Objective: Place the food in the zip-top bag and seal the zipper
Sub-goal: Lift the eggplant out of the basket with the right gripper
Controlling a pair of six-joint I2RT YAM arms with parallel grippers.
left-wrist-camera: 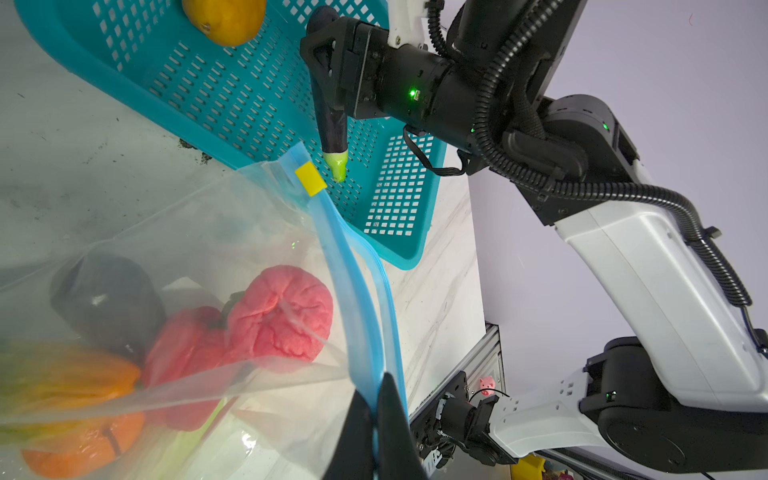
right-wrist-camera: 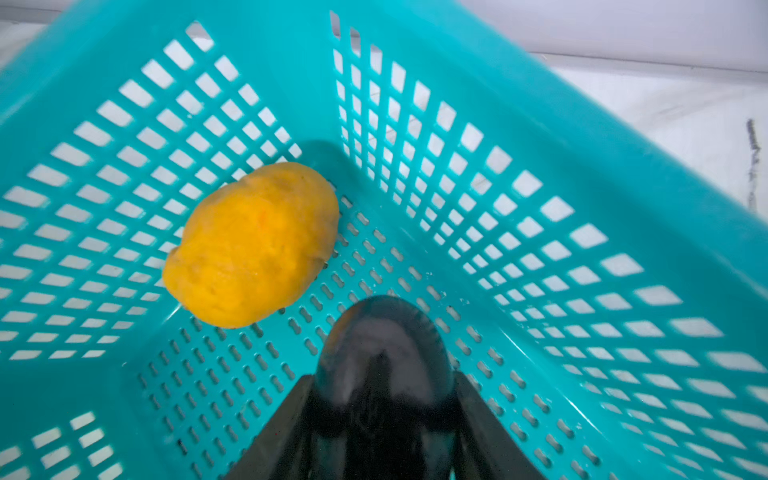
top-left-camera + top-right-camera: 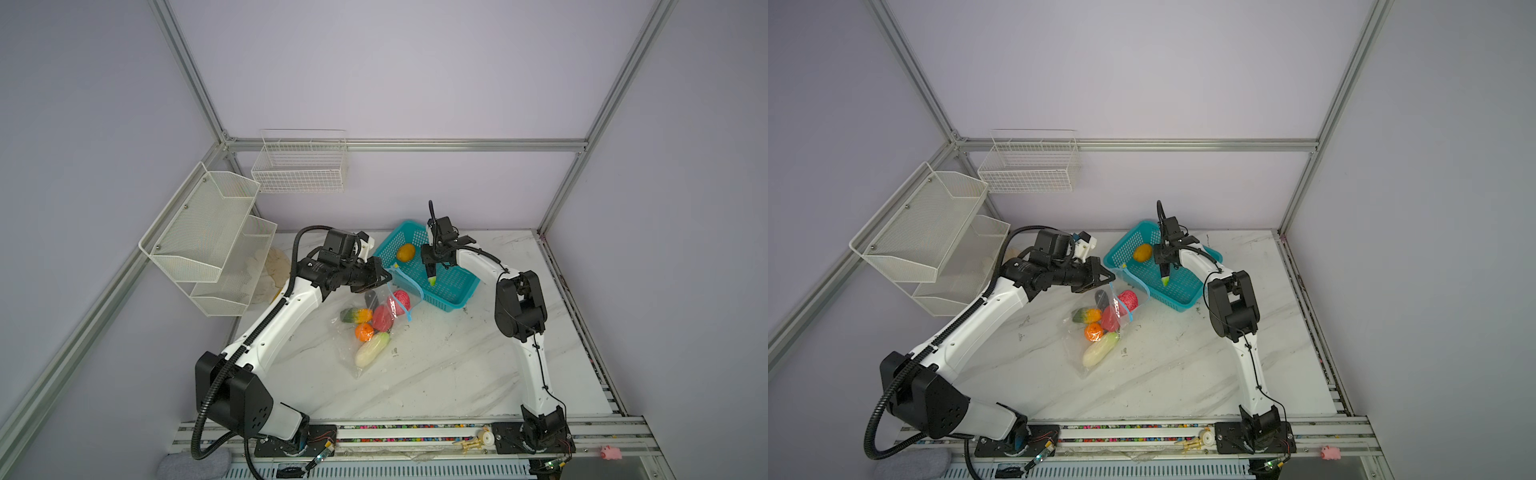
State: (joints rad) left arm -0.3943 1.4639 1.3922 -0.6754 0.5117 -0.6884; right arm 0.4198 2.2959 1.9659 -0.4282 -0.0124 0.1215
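Note:
The clear zip-top bag point(image 3: 365, 332) point(image 3: 1090, 336) lies on the marble table. Inside it are a white radish point(image 3: 372, 349), an orange point(image 3: 364, 331), a green-orange cucumber point(image 3: 353, 315), pink-red pieces point(image 1: 278, 311) and a dark eggplant point(image 1: 104, 299). My left gripper point(image 1: 376, 399) point(image 3: 384, 276) is shut on the light-blue zipper point(image 1: 357, 291) and holds that edge up. The yellow slider point(image 1: 310, 178) sits at the strip's far end. My right gripper point(image 2: 382, 380) point(image 3: 430, 259) holds a second eggplant point(image 2: 382, 345) point(image 1: 332, 124), which hangs green stem down over the teal basket point(image 3: 453, 291). A mango point(image 2: 253, 245) point(image 3: 406, 252) lies in the basket.
White mesh shelves point(image 3: 208, 237) hang on the left wall and a wire basket point(image 3: 299, 166) on the back wall. A beige lump point(image 3: 276, 266) lies under the shelves. The teal basket stands against the bag's open mouth. A pink toy pig point(image 3: 610, 452) sits beyond the front rail.

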